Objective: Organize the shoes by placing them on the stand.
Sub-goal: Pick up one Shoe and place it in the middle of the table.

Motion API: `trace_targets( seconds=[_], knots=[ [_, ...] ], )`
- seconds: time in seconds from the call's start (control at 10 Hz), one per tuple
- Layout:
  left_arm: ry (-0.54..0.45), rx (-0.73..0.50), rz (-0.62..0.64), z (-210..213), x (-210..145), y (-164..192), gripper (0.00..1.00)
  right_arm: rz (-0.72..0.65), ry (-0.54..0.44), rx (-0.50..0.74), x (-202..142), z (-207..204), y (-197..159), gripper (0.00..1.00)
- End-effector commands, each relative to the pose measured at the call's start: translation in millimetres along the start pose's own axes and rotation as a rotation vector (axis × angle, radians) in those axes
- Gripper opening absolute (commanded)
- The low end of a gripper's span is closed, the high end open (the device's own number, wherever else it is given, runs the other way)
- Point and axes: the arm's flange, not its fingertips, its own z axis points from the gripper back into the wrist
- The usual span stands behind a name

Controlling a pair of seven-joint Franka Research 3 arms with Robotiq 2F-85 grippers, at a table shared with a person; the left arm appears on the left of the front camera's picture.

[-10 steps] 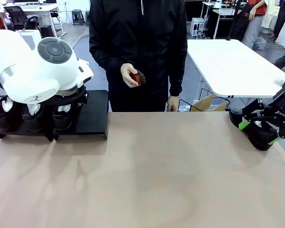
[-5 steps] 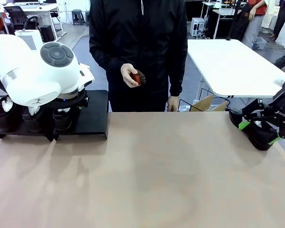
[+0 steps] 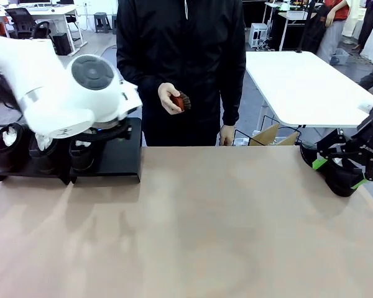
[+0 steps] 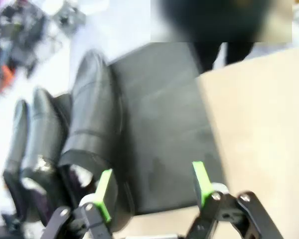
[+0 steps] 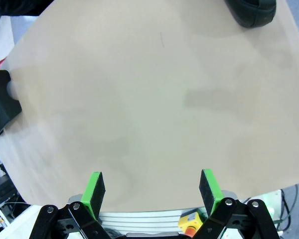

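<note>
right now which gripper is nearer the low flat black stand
Left. The left gripper hangs open just above the low flat black stand, beside the shoes; the right gripper sits at the table's far right end, open.

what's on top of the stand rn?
Three shoes sit side by side on the stand, toward one end, white paper stuffed in their openings; the other end is bare. In the front view the left arm covers part of that row, so the shoes' far ends are hidden.
</note>
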Motion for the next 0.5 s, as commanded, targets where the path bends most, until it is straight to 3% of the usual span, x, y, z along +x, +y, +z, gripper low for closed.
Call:
trace_targets(
  seconds=[0.0, 0.1, 0.2, 0.4],
  knots=[
    [-0.160, 0.064, -0.057, 51, 8, -34, 0.79, 0.018, 0.001, -0.002, 1, 2, 0, 1.00],
    [-0.182, 0.068, -0.039, 74, 6, -40, 0.79, 0.018, 0.001, -0.002, 1, 2, 0, 1.00],
    [-0.122, -0.008, 0.000, 99, -1, -47, 0.79, 0.018, 0.001, -0.002, 1, 2, 0, 1.00],
    [0.010, -0.141, -0.063, 114, -19, -67, 0.79, 0.018, 0.001, -0.002, 1, 2, 0, 1.00]
  ],
)
